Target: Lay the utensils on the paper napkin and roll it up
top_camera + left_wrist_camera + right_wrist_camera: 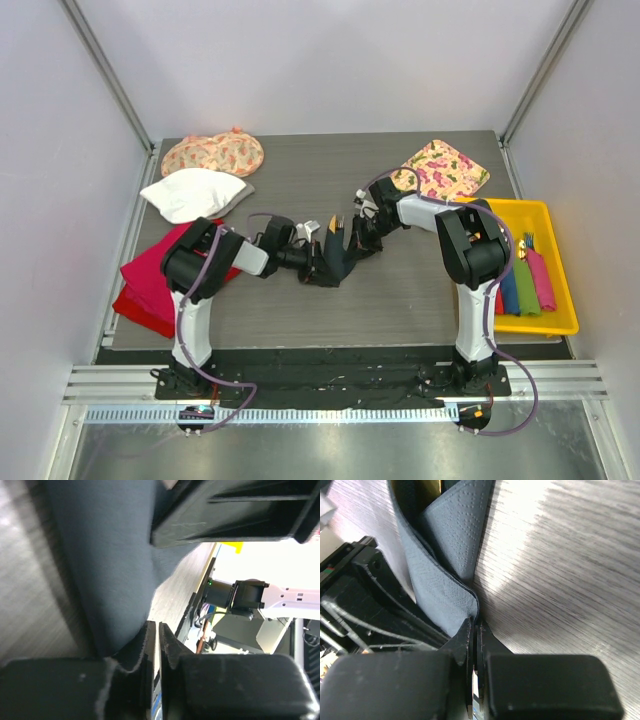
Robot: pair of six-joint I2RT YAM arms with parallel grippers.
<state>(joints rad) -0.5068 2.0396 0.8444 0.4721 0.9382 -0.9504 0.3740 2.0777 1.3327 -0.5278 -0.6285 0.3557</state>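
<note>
The paper napkin point(338, 256) is a dark folded sheet lying on the table between my two grippers at the table's middle. My right gripper point(476, 625) is shut on its folded edge; the embossed dark sheet point(450, 545) extends from the jaws. A tan utensil point(427, 486) shows inside the fold, and an orange tip point(336, 222) pokes out above the napkin. My left gripper point(157, 629) has its jaws almost together. The napkin point(100, 555) lies against the outside of one of its fingers, and I see none of it in the gap.
A red cloth point(150, 280), a white cloth point(195, 192) and a floral cloth point(212, 153) lie at the left. Another floral cloth point(445, 170) lies at the back right. A yellow tray point(548, 212) at the right holds coloured rolls point(527, 285).
</note>
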